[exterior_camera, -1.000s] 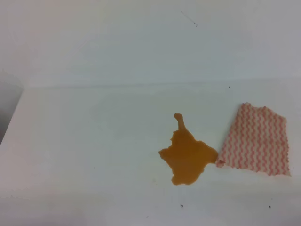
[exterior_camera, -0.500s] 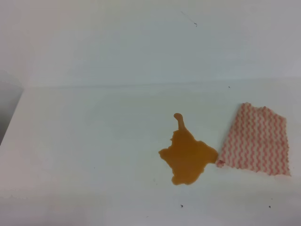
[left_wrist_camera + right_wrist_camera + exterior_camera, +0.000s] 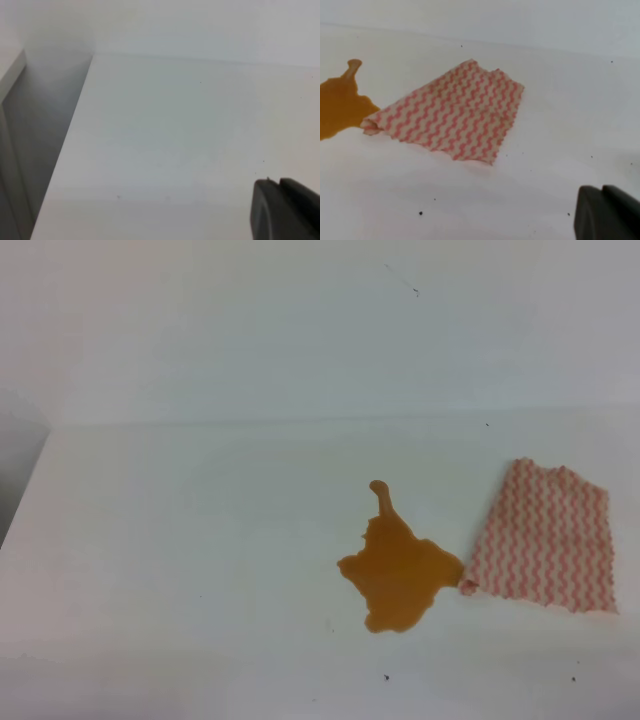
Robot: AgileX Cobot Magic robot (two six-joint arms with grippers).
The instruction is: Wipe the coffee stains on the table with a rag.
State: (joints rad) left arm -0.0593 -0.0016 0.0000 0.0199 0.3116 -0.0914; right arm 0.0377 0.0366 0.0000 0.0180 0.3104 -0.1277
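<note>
While the high view shows only rag (image 3: 542, 536) beside coffee stains (image 3: 397, 575), the right wrist view catches the closed right pincer (image 3: 606, 214).

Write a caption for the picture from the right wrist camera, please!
Pink zigzag rag lying flat on the white table, one corner touching the orange coffee stains.

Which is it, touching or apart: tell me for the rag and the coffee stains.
Touching. In the right wrist view, the rag's curled corner sits right at the edge of the coffee stains, no white table between.
</note>
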